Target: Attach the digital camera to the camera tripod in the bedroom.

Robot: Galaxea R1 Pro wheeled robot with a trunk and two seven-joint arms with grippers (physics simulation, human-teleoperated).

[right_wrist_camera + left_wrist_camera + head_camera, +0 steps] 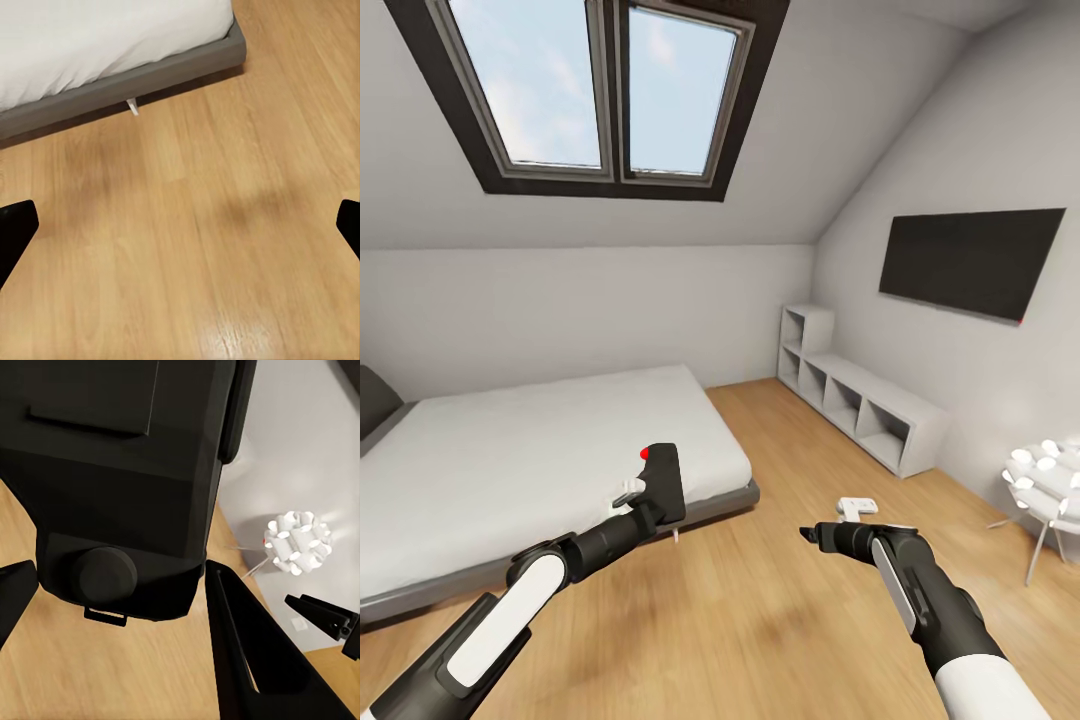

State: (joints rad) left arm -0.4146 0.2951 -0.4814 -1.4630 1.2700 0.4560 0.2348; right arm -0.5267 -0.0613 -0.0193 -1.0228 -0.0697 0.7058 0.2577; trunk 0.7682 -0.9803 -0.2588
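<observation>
The digital camera (pixel 665 482), a small black boxy body with a red round spot on its top, sits at the end of the left arm, raised above the light wood plank floor (pixel 760 600) just in front of the near edge of the low grey-framed bed with its white mattress (pixel 540 450). In the left wrist view the digital camera (pixel 120 480) lies between the two dark fingers of the left pincer (pixel 112 585), its round knob facing the lens; the fingers stand on either side of the body and are closed in on it, holding it clear of the floor.

The right pincer (pixel 812 535) is held out to the right of the camera and well apart from it, over bare floor. In the right wrist view its two black fingertips (pixel 15 229) sit at the far edges of the frame, spread wide with nothing between them.

Beyond, on the right, a low white cube shelf (pixel 860 405) stands against the wall beneath a flat black wall-mounted screen (pixel 970 260). A white chair with a bubbled seat (pixel 1050 480) stands at the far right, and a small white part of the right arm's wrist shows near the right pincer. A dark-framed skylight (pixel 600 90) is set in the sloped ceiling.
</observation>
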